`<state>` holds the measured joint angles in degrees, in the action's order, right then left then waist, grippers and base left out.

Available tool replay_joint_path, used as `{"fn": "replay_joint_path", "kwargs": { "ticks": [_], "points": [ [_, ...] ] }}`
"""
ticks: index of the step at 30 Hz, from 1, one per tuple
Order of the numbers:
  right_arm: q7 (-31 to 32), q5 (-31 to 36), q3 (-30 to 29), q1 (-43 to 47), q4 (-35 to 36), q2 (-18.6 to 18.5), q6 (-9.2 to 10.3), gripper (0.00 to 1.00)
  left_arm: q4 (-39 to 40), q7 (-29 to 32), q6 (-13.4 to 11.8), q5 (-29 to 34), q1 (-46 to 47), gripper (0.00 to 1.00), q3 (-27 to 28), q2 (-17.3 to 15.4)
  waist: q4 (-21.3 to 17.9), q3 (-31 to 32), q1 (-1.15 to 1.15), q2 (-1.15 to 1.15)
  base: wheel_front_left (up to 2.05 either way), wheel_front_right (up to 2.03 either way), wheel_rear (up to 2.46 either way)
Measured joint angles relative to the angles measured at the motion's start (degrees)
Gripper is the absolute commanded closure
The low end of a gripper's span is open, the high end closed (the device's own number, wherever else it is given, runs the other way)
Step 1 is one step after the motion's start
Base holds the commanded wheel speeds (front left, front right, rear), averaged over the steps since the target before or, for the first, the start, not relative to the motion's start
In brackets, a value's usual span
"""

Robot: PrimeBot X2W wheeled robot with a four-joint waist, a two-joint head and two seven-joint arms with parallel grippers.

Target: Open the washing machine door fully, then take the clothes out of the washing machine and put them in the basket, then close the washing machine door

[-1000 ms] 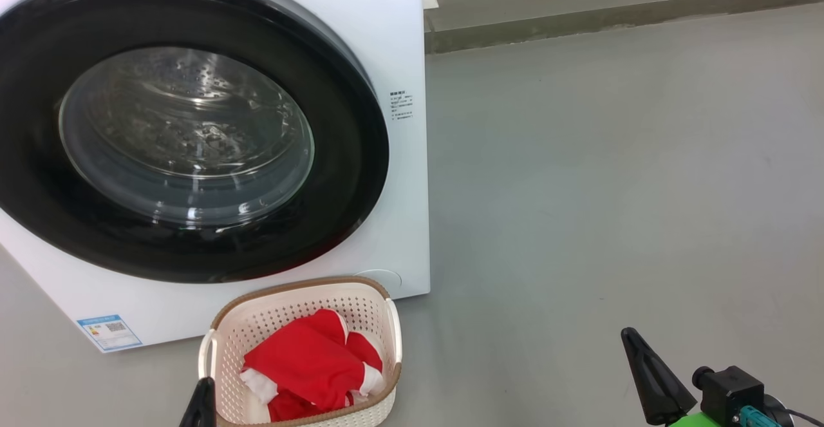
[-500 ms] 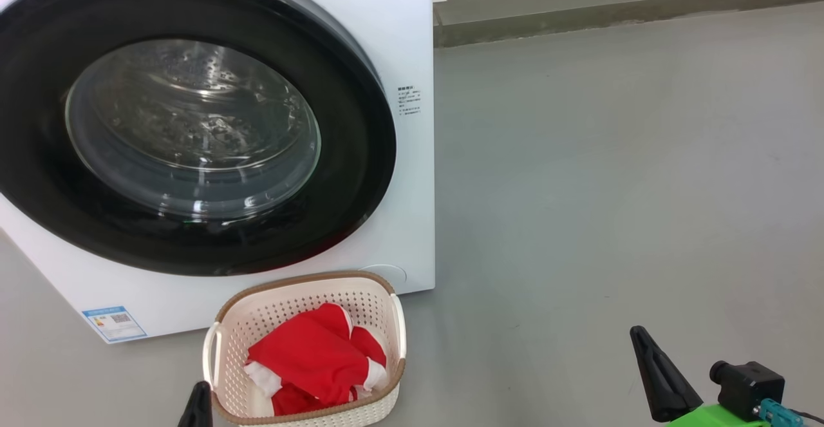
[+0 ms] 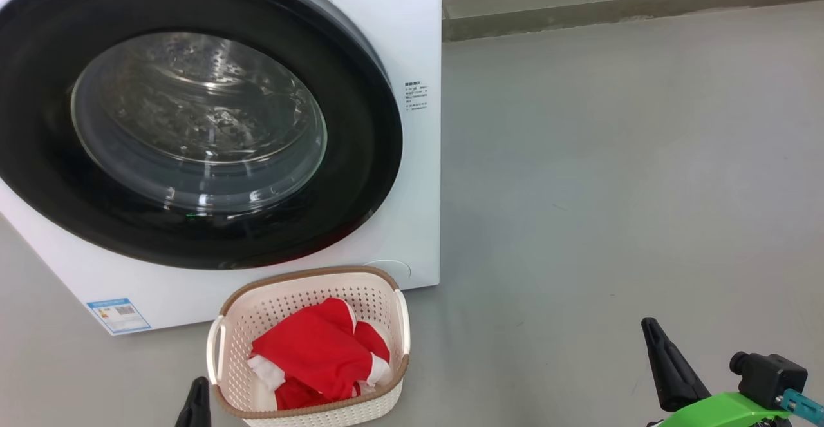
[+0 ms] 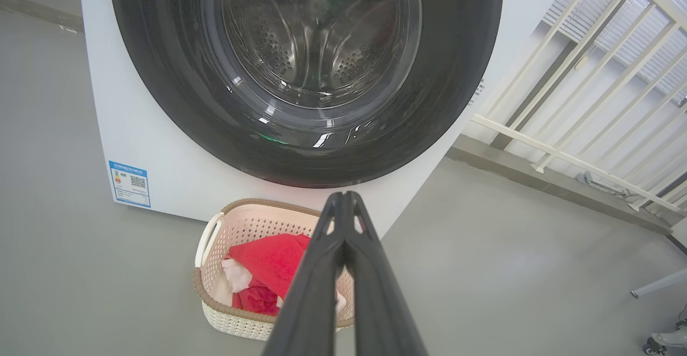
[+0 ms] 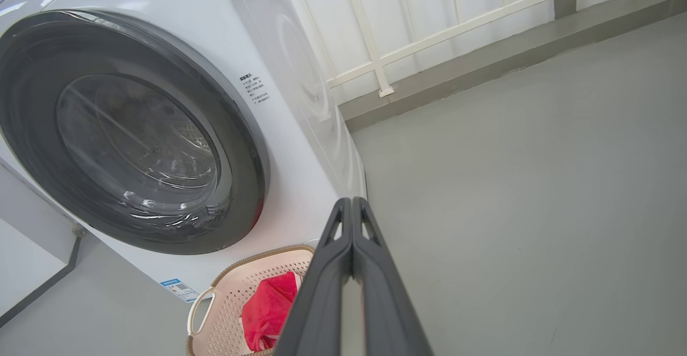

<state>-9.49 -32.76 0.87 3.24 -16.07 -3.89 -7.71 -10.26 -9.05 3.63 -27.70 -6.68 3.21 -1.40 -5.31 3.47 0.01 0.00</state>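
The left tool (image 4: 343, 200) and right tool (image 5: 351, 203) each have their smooth, dark, tapered fingers pressed together. On the matte grey floor (image 3: 611, 189), the perforated cream basket (image 3: 309, 274) stands rim-up and holds the soft, crumpled red clothes (image 3: 315, 356). Just behind it, the round, glossy black washing machine door (image 3: 360, 176) is shut, its glass facing the basket, on the boxy white washing machine (image 3: 412, 28).
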Motion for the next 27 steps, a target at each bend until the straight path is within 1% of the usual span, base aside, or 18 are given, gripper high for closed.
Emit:
{"fn": "replay_joint_path", "kwargs": {
  "ticks": [27],
  "points": [
    [4.34,-16.84,-2.15,-1.63,0.08,0.36,0.01,1.00,-1.41,4.46,0.89,-18.08,2.60,1.00,0.33,-0.05,1.51,-1.03,0.00,0.00,0.00,0.00,0.00]
  ]
}}
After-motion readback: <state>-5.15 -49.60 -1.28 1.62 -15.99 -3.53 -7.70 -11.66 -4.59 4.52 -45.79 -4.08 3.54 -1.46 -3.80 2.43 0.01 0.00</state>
